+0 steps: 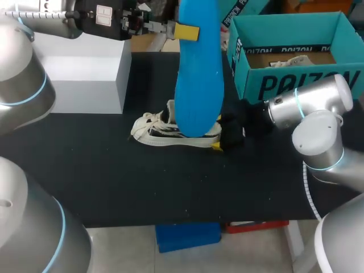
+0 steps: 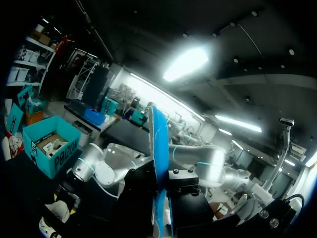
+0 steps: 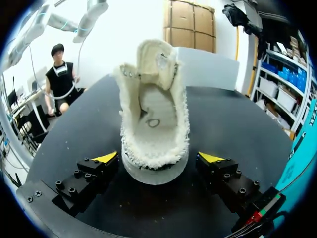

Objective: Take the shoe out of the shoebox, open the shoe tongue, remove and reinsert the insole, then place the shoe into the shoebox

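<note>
Insole (image 1: 199, 74) is gripped upright by left tool (image 1: 187, 32) above shoe (image 1: 165, 129), which lies at middle of counter (image 1: 114, 182); right tool (image 3: 158, 157) stands open around its heel. Toe end should be fed in first, heel steadied, then pressed flat.

Blue insole (image 2: 158, 163) edge-on in left claw (image 2: 161, 194)

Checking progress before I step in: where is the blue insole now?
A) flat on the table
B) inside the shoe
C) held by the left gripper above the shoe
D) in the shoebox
C: the left gripper is shut on the blue insole, which hangs upright over the shoe; the right wrist view shows no insole inside it.
</note>
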Available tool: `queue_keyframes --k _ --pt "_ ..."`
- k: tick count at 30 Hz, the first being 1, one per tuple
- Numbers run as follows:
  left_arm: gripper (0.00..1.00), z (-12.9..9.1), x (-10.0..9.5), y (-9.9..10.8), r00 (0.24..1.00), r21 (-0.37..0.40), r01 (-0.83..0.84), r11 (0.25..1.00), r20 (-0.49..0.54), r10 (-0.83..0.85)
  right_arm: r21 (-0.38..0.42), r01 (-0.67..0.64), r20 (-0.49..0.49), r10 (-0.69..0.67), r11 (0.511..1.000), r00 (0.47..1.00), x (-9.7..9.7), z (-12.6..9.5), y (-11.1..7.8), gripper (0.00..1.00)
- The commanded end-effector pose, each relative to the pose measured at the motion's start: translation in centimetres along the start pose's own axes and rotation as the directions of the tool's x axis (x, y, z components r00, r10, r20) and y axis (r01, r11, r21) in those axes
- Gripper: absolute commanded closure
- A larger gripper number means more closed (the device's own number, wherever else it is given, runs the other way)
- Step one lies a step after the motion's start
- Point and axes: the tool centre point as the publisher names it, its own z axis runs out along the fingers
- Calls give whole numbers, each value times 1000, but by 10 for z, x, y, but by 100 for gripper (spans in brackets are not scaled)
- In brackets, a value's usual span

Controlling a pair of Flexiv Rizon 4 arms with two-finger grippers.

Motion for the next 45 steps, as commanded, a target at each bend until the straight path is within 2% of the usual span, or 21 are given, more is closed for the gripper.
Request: queue_keyframes --k 1,4,7,14,15,17,19,20,22,23,24,29,30,34,39,40,45 --pt "100 1 0 0 1000 1 0 1000 3 0 75 -1 -5 1 997 1000 0 -12 7 0" --pt "100 1 0 0 1000 1 0 1000 3 0 230 -6 -45 17 973 999 -2 -24 12 0" --pt "100 1 0 0 1000 1 0 1000 3 0 381 21 -74 8 924 997 -5 -33 23 0" --pt "100 1 0 0 1000 1 0 1000 3 0 616 63 -84 -14 785 996 -16 -36 43 0" --pt "100 1 0 0 1000 1 0 1000 3 0 663 63 -80 -14 746 997 -18 -35 47 0" --pt "100 1 0 0 1000 1 0 1000 3 0 708 63 -69 -19 703 997 -20 -35 51 0" --pt "100 1 0 0 1000 1 0 1000 3 0 778 69 -67 -27 624 997 -25 -33 59 0" --pt "100 1 0 0 1000 1 0 1000 3 0 792 71 -64 -33 606 997 -26 -32 62 0" --pt "100 1 0 0 1000 1 0 1000 3 0 841 55 -37 -43 539 998 -30 -29 69 0" --pt "100 1 0 0 1000 1 0 1000 3 0 848 54 -35 -47 526 998 -31 -28 71 0" --pt "100 1 0 0 1000 1 0 1000 3 0 871 55 -33 -53 487 998 -32 -25 73 0" --pt "100 1 0 0 1000 1 0 1000 3 0 915 63 -42 -61 398 997 -38 -12 80 0" --pt "100 1 0 0 1000 1 0 1000 3 0 931 66 -49 -57 359 997 -40 -8 81 0" --pt "100 1 0 0 1000 1 0 1000 3 0 948 82 -62 -75 309 995 -44 5 91 0" --pt "100 1 0 0 1000 1 0 1000 3 0 946 92 -73 -71 311 995 -49 17 90 2" --pt "100 1 0 0 1000 1 0 1000 3 0 945 91 -74 -66 315 995 -50 18 89 7" --pt "100 1 0 0 1000 1 0 1000 3 0 939 74 -61 -48 335 997 -49 26 85 13"
